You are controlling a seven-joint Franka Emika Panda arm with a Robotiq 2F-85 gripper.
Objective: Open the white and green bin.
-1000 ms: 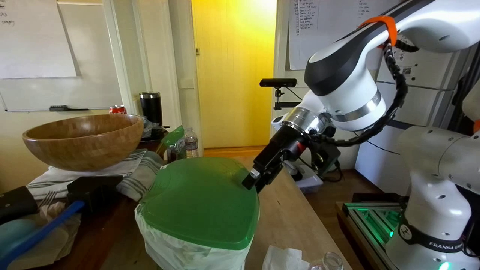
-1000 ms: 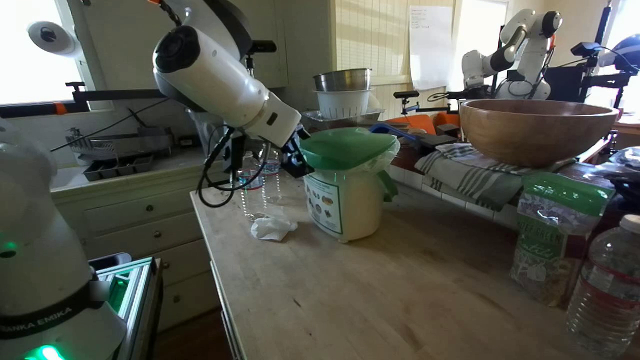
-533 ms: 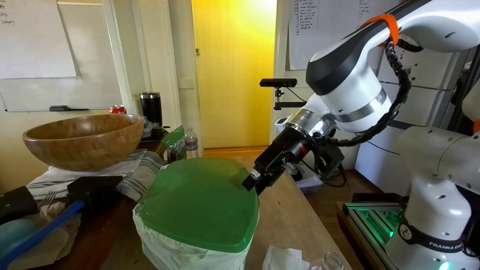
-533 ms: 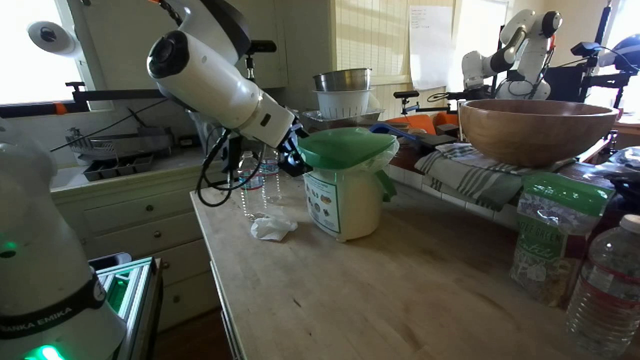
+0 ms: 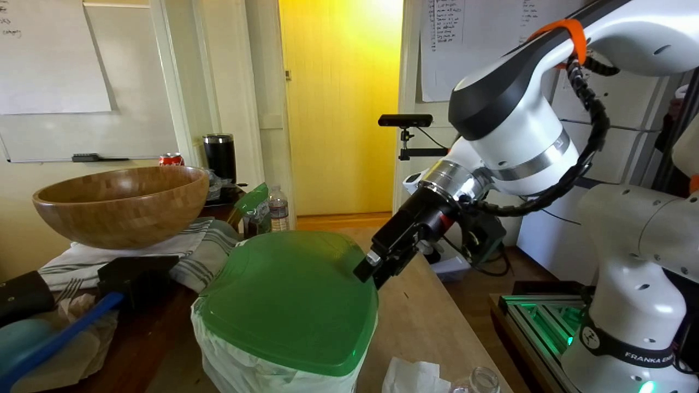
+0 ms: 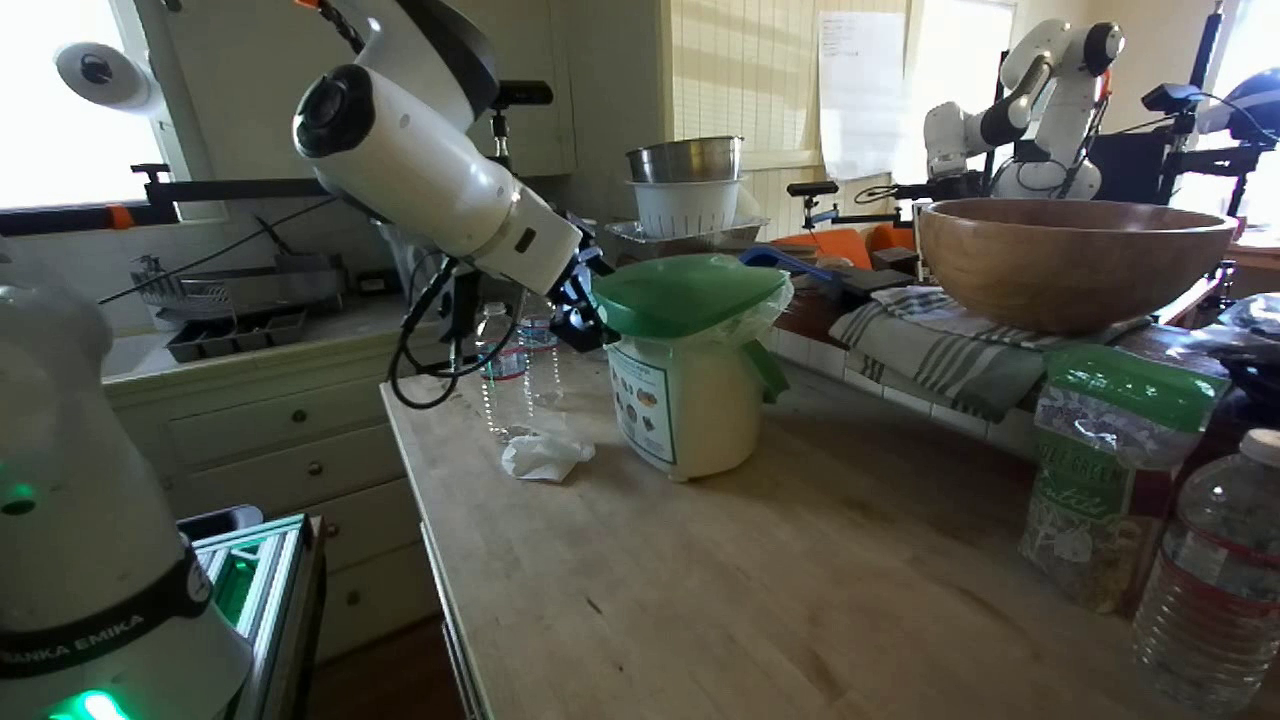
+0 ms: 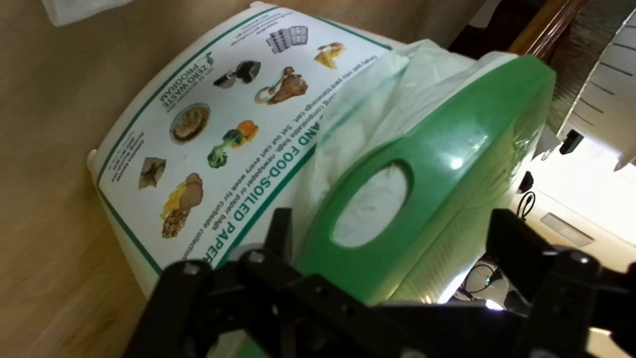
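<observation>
Shifting a little over the light brown wooden counter [image 6: 780,600], the white and green plastic bin [image 6: 710,410], dressed in a crinkled translucent bag liner [image 5: 256,364], now stands slightly nearer to the crumpled white paper [image 6: 546,457]. Its rounded glossy green plastic lid [image 5: 289,297] goes together with it and lies down over the liner, so I judge that the effort moves the whole bin and does not yet raise the lid; the opening is still to be done. The black two-fingered pincer [image 7: 395,229] is spread wide, and in the wrist view the lid's rim with its oval hole [image 7: 426,181] appears in the gap between the fingers [image 7: 279,233]; whether they press on it, I cannot tell. Compared with the frame of one second earlier, the white jointed robot arm [image 6: 440,170] is drawn back slightly in both exterior views, while the large round brown wooden bowl [image 6: 1075,270] keeps its place.
</observation>
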